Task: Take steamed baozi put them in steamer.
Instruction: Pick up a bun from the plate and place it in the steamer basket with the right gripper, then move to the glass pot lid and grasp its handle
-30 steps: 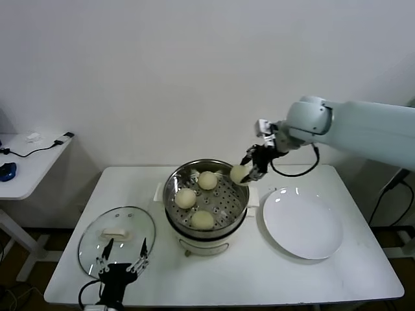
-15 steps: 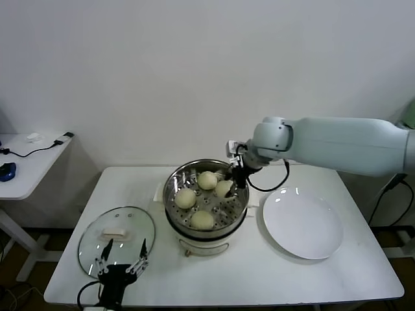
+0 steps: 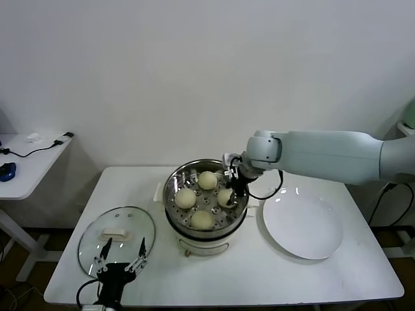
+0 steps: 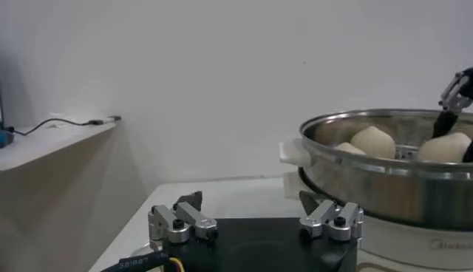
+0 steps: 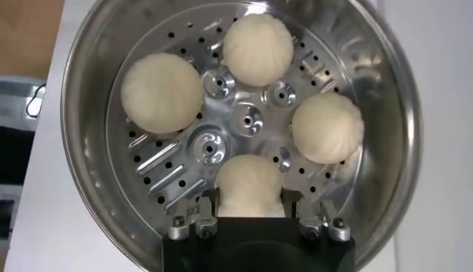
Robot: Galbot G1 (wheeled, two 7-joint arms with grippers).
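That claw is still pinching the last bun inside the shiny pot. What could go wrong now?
1. The right gripper is shut on the fourth cream-white dough bun above the round stainless-steel steamer basket; soft dough may stick to the fingers and lift out again.
2. The neighbouring buns sit near; a sideways exit might nudge them.
3. The arm may clip the basket's rim.

White table [image 3: 311, 278], empty white plate [image 3: 303, 223] at right, glass lid [image 3: 117, 233] at left, side desk [image 3: 26, 162] with cable.
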